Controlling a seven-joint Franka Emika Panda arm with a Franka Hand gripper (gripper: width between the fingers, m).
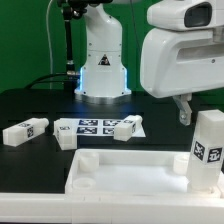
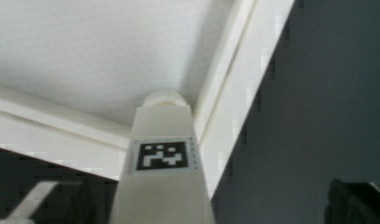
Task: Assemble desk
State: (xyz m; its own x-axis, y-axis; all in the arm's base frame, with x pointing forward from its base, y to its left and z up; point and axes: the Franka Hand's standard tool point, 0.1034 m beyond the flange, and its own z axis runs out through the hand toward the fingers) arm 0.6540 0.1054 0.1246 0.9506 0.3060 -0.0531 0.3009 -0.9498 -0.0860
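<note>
Exterior view gives you, past the far left corner of the tabletop, a loose leg on the black table, then the marker board carrying another block. The tabletop is a white, rimmed plastic tray. At its right end an upright leg stands, tagged. Above it your gripper hangs, fingers spread wide, grasping nothing.

A robotics lab: white robot arm base at twelve o'clock on a black table, marker board, green backdrop.
</note>
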